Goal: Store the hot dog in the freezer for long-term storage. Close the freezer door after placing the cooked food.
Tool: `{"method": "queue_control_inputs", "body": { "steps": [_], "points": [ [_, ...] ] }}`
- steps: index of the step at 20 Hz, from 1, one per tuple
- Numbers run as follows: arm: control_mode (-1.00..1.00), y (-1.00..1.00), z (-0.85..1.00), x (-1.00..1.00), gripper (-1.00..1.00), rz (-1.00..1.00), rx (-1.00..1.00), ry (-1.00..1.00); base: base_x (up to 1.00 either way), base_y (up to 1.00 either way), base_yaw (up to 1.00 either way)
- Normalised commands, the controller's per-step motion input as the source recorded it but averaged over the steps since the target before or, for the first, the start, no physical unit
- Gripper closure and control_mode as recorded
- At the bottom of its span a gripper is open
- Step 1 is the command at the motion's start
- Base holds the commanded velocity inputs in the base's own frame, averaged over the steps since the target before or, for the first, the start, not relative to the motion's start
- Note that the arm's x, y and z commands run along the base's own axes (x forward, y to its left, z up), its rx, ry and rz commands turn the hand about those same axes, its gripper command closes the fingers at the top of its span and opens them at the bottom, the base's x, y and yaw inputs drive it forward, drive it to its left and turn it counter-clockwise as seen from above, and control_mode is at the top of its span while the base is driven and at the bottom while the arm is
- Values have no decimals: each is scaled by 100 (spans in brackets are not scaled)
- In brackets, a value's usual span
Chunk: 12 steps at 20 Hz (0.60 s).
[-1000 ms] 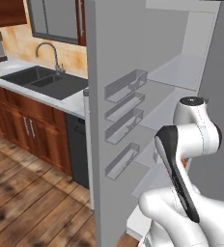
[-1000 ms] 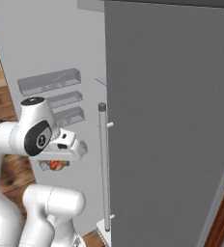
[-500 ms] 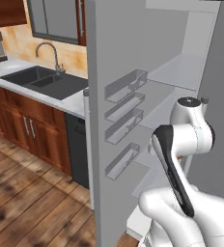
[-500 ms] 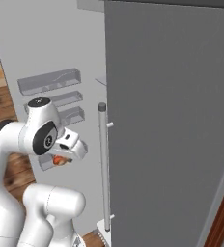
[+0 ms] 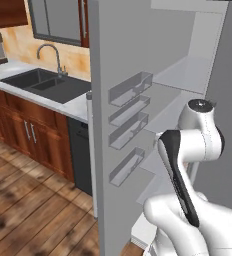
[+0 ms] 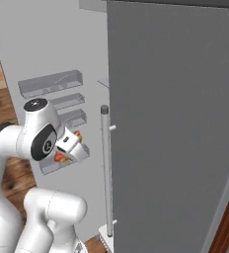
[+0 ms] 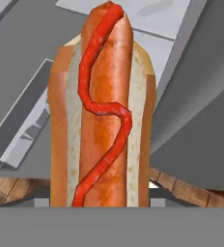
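I had the two-finger gripper [image 6: 67, 148] clamped on the tan-bun hot dog with red topping [image 7: 103, 111], beside the open grey freezer door [image 5: 119, 100]

White arm [image 5: 188, 165] is rising from the base and folding fwd at the elbow, wrist angling down. Gripper [image 6: 67, 148] is sitting just below the wrist joint, jaws clamping the hot dog [image 7: 103, 111] (bun pointing lengthwise out from the hand).
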Motion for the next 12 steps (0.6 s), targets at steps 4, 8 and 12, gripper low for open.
{"method": "queue_control_inputs", "body": {
  "steps": [4,8,12],
  "points": [
    [-100,0,83,0,100,-7,3,-14,0,0,0],
    [-100,0,95,0,100,-6,3,-14,0,0,0],
    [-100,4,91,0,100,-11,0,-10,0,0,0]
  ]
}}
